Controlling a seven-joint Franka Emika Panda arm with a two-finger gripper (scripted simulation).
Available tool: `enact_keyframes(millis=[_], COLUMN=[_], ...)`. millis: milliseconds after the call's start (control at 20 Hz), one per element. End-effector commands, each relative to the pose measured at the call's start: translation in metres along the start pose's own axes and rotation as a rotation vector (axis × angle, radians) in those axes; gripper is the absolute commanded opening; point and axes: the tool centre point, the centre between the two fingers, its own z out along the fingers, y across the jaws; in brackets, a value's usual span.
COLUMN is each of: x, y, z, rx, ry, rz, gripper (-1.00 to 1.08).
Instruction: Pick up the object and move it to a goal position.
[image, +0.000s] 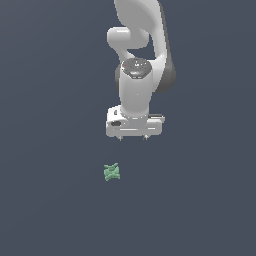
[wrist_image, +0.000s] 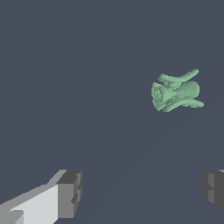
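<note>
I am looking at a job that is barely started. The claw is hanging in the air with its fingers spread wide apart and nothing between them; in the wrist view both fingertips are showing with only bare counter in the gap. The object, a small knobbly light-green lump, is lying on the counter, below the claw and a little toward the exterior view's left, well apart from the fingers. So I am judging that everything is still ahead of me: lining the claw up over the lump, coming down, closing on it, lifting, and carrying it off. No goal marker is showing in either view.
</note>
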Motion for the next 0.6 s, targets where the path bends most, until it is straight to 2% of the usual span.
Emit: enact_keyframes(millis=[0,550], x=[0.000,0.007], y=[0.000,0.002], z=[0.000,-0.016], rx=[0.000,-0.030], ry=[0.000,0.034], rz=[0.000,-0.023], gripper=[1.00,1.00])
